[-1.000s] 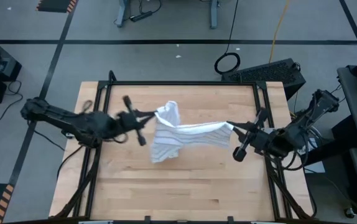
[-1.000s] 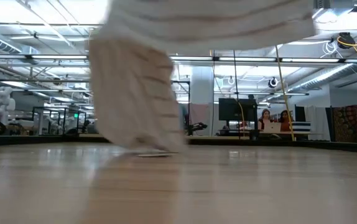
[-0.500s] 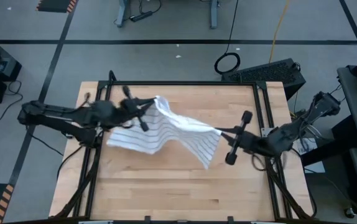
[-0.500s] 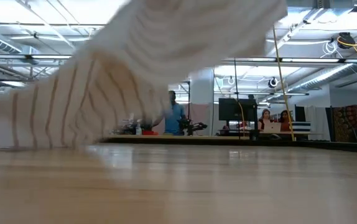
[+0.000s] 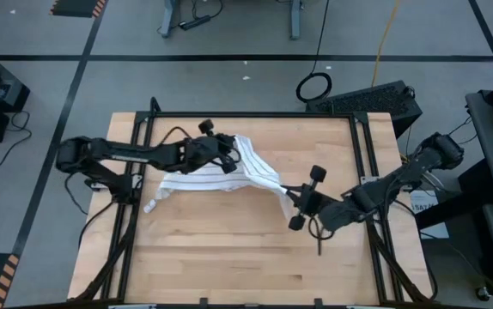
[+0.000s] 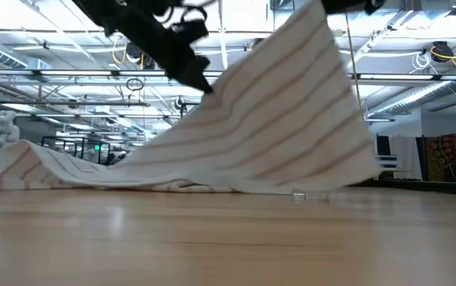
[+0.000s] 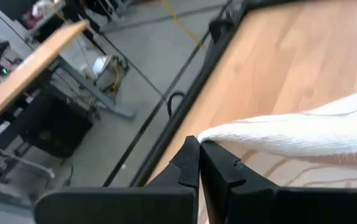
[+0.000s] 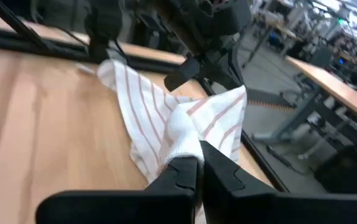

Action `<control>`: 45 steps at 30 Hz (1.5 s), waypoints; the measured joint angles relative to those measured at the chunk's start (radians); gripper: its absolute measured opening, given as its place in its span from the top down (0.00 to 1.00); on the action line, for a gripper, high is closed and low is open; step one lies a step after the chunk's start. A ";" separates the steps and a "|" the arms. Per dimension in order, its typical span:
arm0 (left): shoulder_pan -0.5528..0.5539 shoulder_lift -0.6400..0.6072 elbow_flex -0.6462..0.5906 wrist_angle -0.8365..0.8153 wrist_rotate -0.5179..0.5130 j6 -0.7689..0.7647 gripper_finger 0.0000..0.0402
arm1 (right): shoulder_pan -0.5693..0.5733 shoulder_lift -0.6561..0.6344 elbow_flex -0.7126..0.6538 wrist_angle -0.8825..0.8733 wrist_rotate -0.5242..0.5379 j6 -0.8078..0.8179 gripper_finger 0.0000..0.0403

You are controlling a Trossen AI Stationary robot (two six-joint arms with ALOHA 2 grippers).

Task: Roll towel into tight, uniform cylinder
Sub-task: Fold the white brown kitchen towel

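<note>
— Wooden tabletop (image 5: 229, 257) fills the middle of the high view, grey floor all round it, and a workshop with ceiling lights runs off behind in the low view. What sits on it?

— Only the towel (image 5: 221, 170), white with thin dark stripes. It lies toward eleven o'clock of the table's centre. Part of it rests flat on the wood; the rest is lifted and stretched between the two arms.

— Where are the arms?

— Left arm reaches in from nine o'clock, and the left gripper (image 5: 232, 160) is over the upper middle of the table. Its fingers (image 7: 194, 165) are closed tight, pinching an edge of the cloth. Right arm comes from three o'clock, with the right gripper (image 5: 284, 190) just right of centre.

— Is that one holding anything?

— Yes, its fingers (image 8: 185, 171) are pressed together on another bunched corner, so the towel slopes up from the wood toward both grips.

— Rolled at all?

— No, it hangs draped and creased.
</note>
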 joint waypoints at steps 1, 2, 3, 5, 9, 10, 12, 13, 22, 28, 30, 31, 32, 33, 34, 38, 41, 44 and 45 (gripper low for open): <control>0.002 0.011 -0.001 -0.005 0.000 -0.002 0.96 | -0.008 0.013 0.000 -0.009 0.000 0.011 1.00; 0.002 0.017 -0.001 -0.013 0.001 -0.016 0.94 | -0.014 0.024 0.000 -0.021 0.000 0.021 1.00; -0.001 0.018 -0.001 -0.025 0.001 -0.028 0.92 | -0.021 0.034 0.000 -0.030 -0.001 0.028 1.00; -0.016 0.014 0.000 -0.048 0.010 -0.052 0.85 | -0.036 0.051 0.000 -0.033 -0.001 0.033 1.00; -0.072 -0.027 -0.001 -0.083 0.056 -0.137 0.70 | -0.066 0.062 0.000 -0.031 -0.004 0.015 1.00; -0.092 -0.035 -0.001 -0.074 0.056 -0.155 0.65 | -0.074 0.062 0.000 -0.030 -0.004 0.007 1.00; -0.138 -0.042 -0.001 -0.027 0.057 -0.165 0.59 | -0.087 0.062 0.000 -0.028 -0.004 -0.007 1.00; -0.163 -0.041 -0.001 0.014 0.058 -0.162 0.56 | -0.092 0.062 0.000 -0.022 -0.004 -0.018 1.00; -0.280 0.046 0.000 0.363 0.105 0.010 0.44 | -0.103 0.060 0.000 0.047 -0.038 -0.109 1.00; -0.267 0.148 -0.001 0.509 0.224 0.058 0.43 | -0.103 0.060 0.000 0.048 -0.113 -0.109 1.00; -0.262 0.175 0.000 0.537 0.282 0.058 0.43 | -0.102 0.060 0.000 0.048 -0.115 -0.104 1.00; -0.260 0.187 0.000 0.545 0.294 0.057 0.43 | -0.102 0.060 0.000 0.048 -0.115 -0.103 1.00; -0.260 0.195 0.000 0.551 0.296 0.057 0.43 | -0.103 0.060 0.000 0.048 -0.115 -0.102 1.00; -0.260 0.200 0.000 0.546 0.296 0.057 0.43 | -0.103 0.060 0.000 0.048 -0.115 -0.102 1.00; -0.259 0.203 0.000 0.543 0.296 0.057 0.44 | -0.103 0.060 0.000 0.048 -0.116 -0.102 1.00; -0.248 0.209 0.000 0.547 0.312 0.057 0.49 | -0.103 0.060 0.000 0.048 -0.130 -0.090 1.00; -0.237 0.209 0.000 0.549 0.321 0.056 0.59 | -0.107 0.060 0.000 0.062 -0.158 -0.096 1.00; -0.222 0.209 0.000 0.547 0.374 0.056 0.72 | -0.108 0.060 0.000 0.089 -0.182 -0.106 1.00; -0.217 0.209 0.000 0.545 0.389 0.056 0.77 | -0.108 0.060 0.000 0.100 -0.188 -0.110 1.00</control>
